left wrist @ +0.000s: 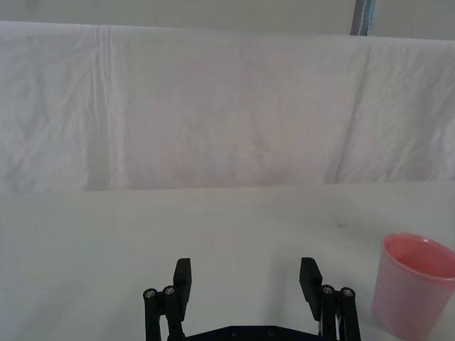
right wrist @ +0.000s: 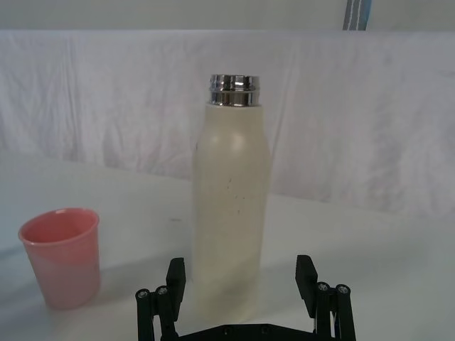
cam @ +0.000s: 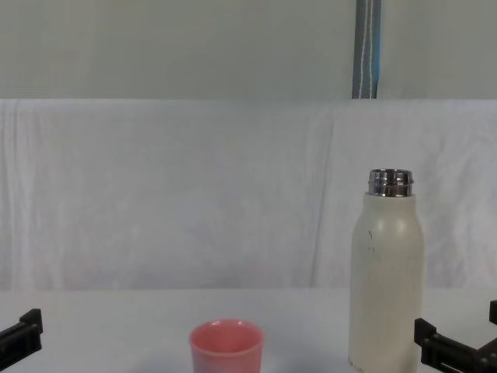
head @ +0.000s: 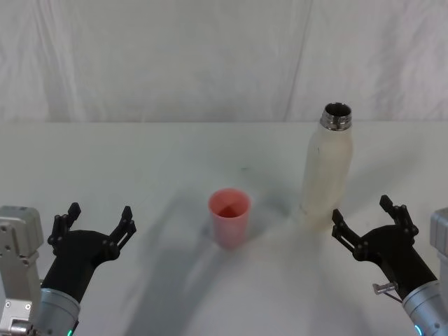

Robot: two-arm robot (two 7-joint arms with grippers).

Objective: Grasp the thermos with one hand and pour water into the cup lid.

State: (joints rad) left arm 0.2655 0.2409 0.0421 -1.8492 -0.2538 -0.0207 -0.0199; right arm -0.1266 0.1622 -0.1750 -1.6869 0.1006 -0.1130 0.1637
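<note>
Thermos (head: 327, 168) stands upright at the table's (head: 140, 161) right side, long axis vertical, its uncapped steel neck pointing up; no readable writing shows on it. Pink cup lid (head: 229, 216) sits mouth-up near the centre. Right gripper (head: 367, 219) is spread just before the thermos, left gripper (head: 94, 222) spread, well apart.

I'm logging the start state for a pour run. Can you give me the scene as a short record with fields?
thermos: upright, steel neck uncapped, on the robot's right
cup lid: pink, upright, mouth up, apart from the thermos, to its left
right pincer: open, just in front of the thermos base, not touching
left pincer: open, to the left of the cup lid, holding nothing
table: white
</note>
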